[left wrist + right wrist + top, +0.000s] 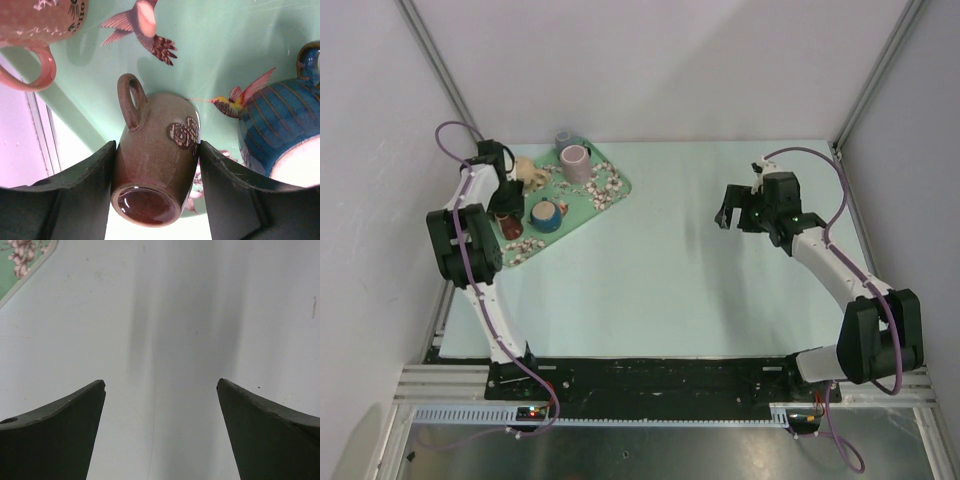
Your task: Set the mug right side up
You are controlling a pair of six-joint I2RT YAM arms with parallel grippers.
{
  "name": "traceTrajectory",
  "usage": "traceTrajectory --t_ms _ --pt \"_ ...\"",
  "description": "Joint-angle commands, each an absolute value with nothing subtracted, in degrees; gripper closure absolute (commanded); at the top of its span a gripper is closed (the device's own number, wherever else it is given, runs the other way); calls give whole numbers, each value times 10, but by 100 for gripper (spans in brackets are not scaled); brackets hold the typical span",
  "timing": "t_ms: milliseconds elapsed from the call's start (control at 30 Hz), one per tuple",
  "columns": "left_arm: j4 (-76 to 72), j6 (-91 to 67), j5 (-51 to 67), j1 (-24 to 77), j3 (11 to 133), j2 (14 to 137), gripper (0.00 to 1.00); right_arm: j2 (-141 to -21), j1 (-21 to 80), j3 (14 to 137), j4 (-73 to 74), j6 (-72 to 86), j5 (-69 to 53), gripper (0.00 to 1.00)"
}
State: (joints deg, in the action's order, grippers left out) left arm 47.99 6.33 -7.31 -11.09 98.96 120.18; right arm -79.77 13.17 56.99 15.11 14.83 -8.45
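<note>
Left claw (157, 150) of mine is clamped on the brown glazed ceramic mug (155, 165), one finger pressed against each side. That mug sits on the green tray with painted birds (225, 45) at the far left of the pale table (165, 300), its smaller glossy round end facing my wrist camera and its loop handle pointing away. A salmon-pink mug (35, 20) and a blue striped mug (280, 125) stand near it on the same tray. My right claw (161, 381) hangs over bare table, well apart to the right, fingers spread wide with nothing between them.
</note>
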Motion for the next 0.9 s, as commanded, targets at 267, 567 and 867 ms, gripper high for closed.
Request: traceTrajectory --t_ms 267,567,867 --pt "484 81 -45 -119 948 1085 100 -791 194 629 120 163 -93 0" --pt "490 66 -7 -116 937 1013 100 -850 243 669 49 279 -174 0" --pt "516 52 53 -76 941 937 100 -1046 317 823 -156 509 -331 0"
